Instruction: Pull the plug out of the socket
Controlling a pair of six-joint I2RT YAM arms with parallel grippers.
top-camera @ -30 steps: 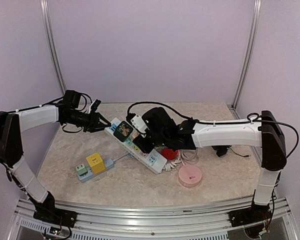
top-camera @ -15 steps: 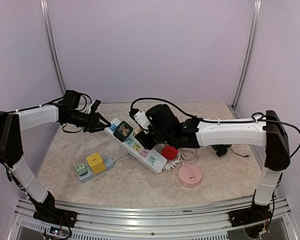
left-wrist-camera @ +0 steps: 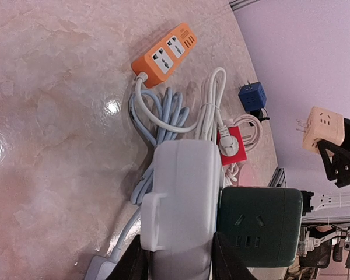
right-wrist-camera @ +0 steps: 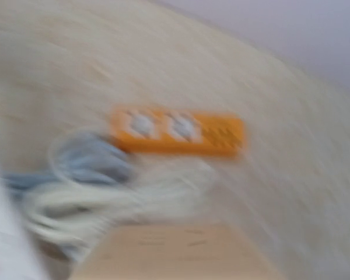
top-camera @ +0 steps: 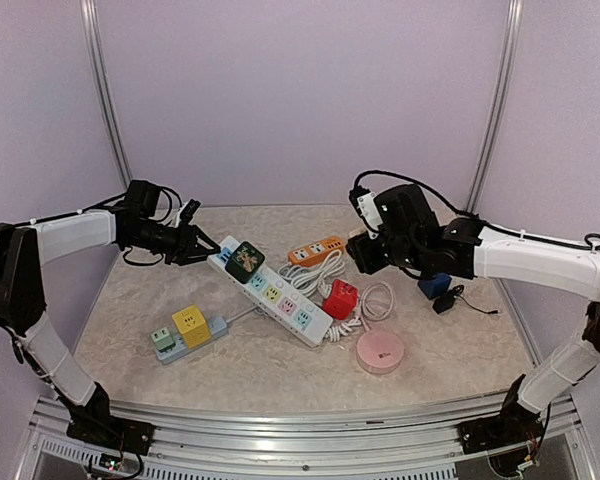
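Since a second ago my right gripper (top-camera: pixel 365 212) has swung clear of the white power strip (top-camera: pixel 270 290), clenched on the cream plug (left-wrist-camera: pixel 322 125). My left gripper (top-camera: pixel 202 248) pinches the strip's end.

The table (left-wrist-camera: pixel 46 116) is marble-patterned and glossy, throwing back light spots. The white strip (left-wrist-camera: pixel 184 192), orange strip (left-wrist-camera: pixel 163 53) and beige plug (left-wrist-camera: pixel 322 127) look smooth plastic; the green cube (left-wrist-camera: pixel 259 224) is matt.
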